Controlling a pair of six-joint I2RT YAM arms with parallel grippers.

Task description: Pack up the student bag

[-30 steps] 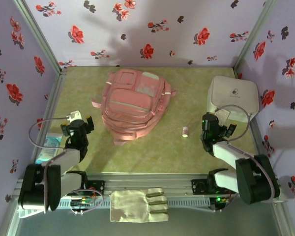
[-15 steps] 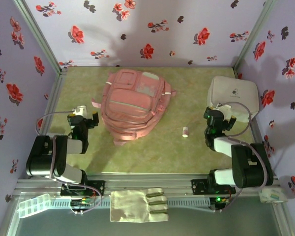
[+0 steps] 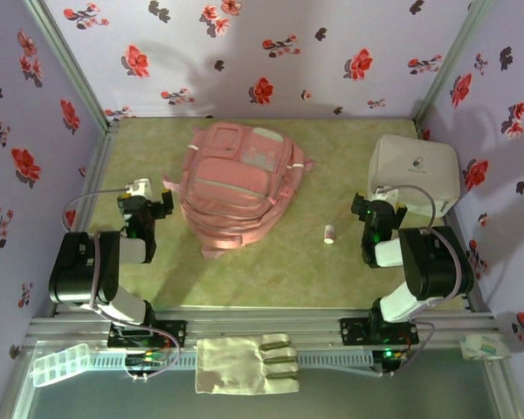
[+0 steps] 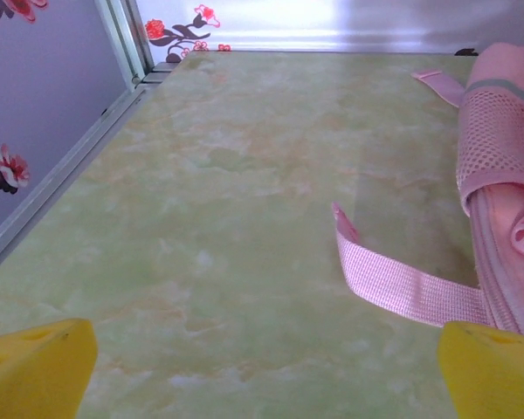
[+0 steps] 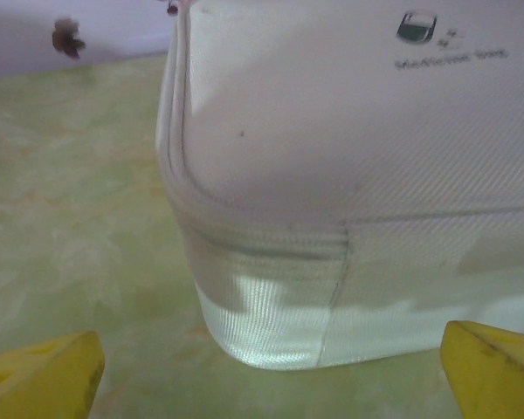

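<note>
While neither arm holds anything, the task stands, as I judge it, at its opening step: reaching for a first item; the left gripper (image 3: 145,209) hangs low over the worktop (image 3: 332,148) with its jaws wide and empty; the student bag (image 3: 240,183) lies flat just to its right, one loose strap (image 4: 402,284) trailing ahead of its right finger; the right gripper (image 3: 375,211), equally wide and empty, faces the white case (image 5: 332,175) close in front of it; a small bottle (image 3: 329,233) lies to its left, between it and the bag; no open compartment can be made out on the bag, so the next move probably calls for the left gripper to open one; the case looks broader than the jaws, so the right gripper would likely need an edge or corner to close on.
</note>
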